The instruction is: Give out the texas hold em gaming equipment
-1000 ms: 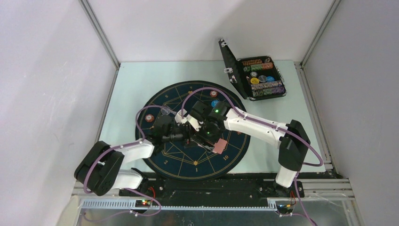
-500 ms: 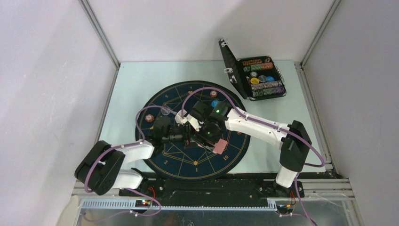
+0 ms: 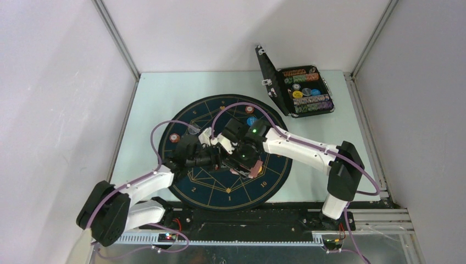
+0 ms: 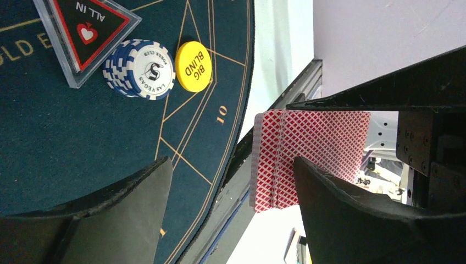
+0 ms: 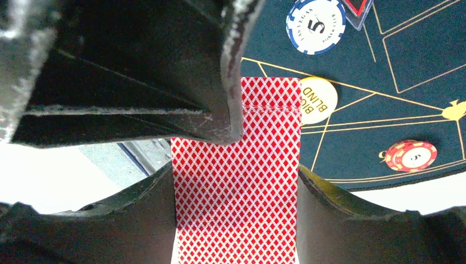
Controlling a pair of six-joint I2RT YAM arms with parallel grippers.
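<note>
My right gripper (image 5: 236, 171) is shut on a deck of red-backed playing cards (image 5: 236, 209), held by its long edges over the near right part of the mat (image 3: 189, 113). The deck (image 3: 255, 169) also shows in the top view. My left gripper (image 4: 229, 163) stands open facing the deck (image 4: 308, 157), whose edge lies just beyond the right finger (image 4: 357, 220). One left finger (image 5: 165, 71) touches the deck's far end in the right wrist view. On the mat lie a blue chip stack (image 4: 140, 69), a yellow Big Blind disc (image 4: 193, 66) and a triangular All In marker (image 4: 82, 33).
The black hinged case (image 3: 299, 88) stands open at the back right, with several rows of chips in it. A red chip (image 3: 175, 138) lies at the mat's left, and a blue chip (image 3: 251, 121) and a red chip (image 3: 249, 109) at its far side. Grey walls close in three sides.
The left arm's elbow has swung down and to the left while its gripper stayed by the deck. The deck in the right gripper now looks more edge-on from above.
</note>
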